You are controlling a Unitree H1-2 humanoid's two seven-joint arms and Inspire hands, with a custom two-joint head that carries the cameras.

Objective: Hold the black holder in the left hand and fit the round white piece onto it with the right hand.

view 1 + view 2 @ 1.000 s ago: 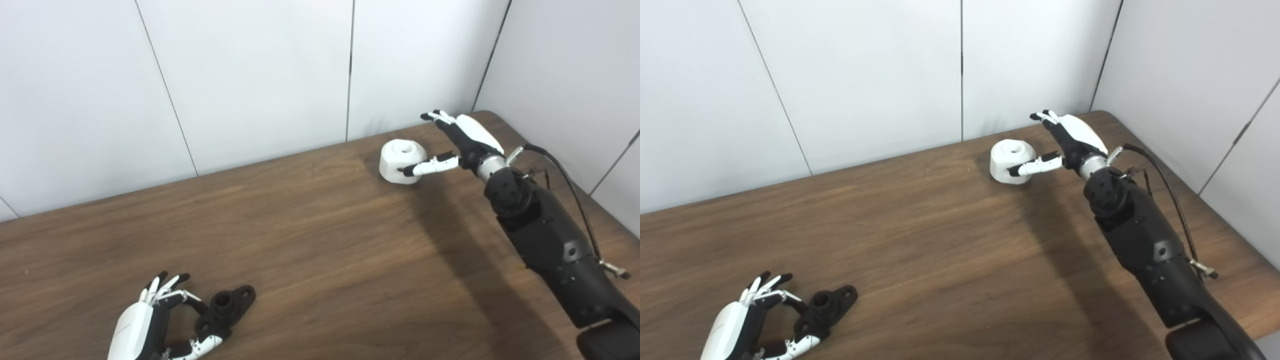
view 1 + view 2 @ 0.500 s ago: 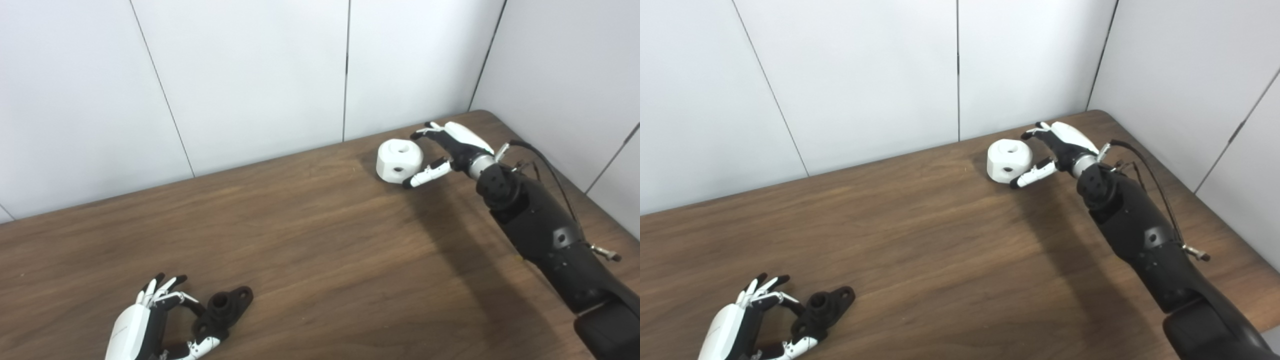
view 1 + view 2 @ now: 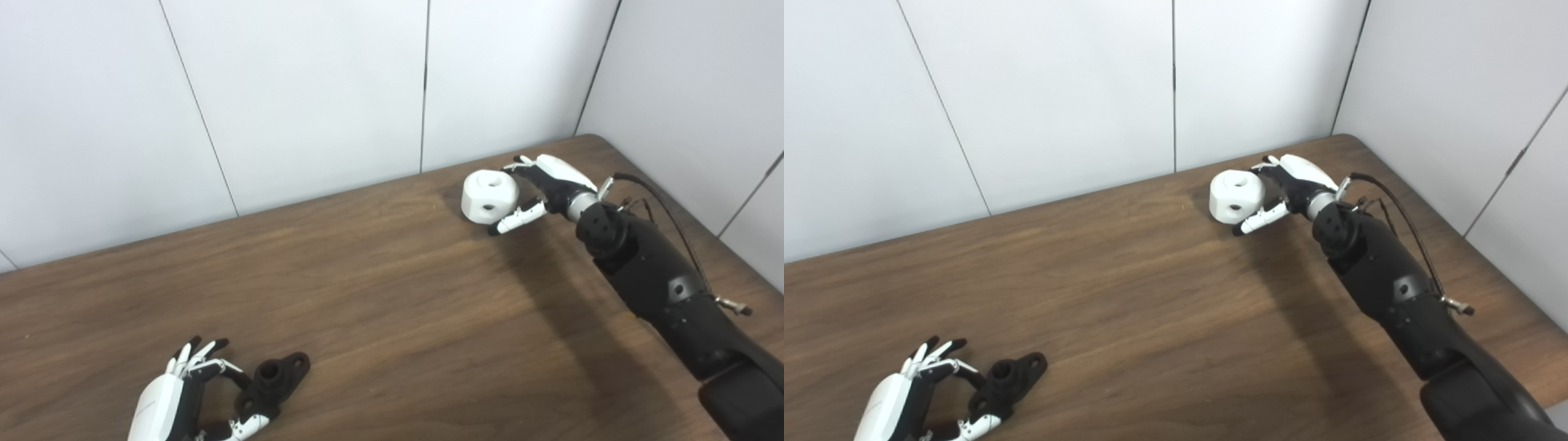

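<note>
The black holder (image 3: 274, 381) lies flat on the table at the near left. My left hand (image 3: 184, 401) is beside it, with one finger and the thumb closed on its near end and the other fingers spread. The round white piece (image 3: 490, 196), which has a hole on top and one in its side, stands flat at the far right of the table. My right hand (image 3: 545, 187) is reaching around it, fingers behind its top and thumb by its front edge.
The brown wooden table (image 3: 392, 294) ends at white wall panels at the back and right. My right forearm (image 3: 661, 282) and its cable cross the table's right part. The two parts lie far apart.
The right hand has moved in around the white piece. The left hand and holder have stayed still. The camera shifted a little.
</note>
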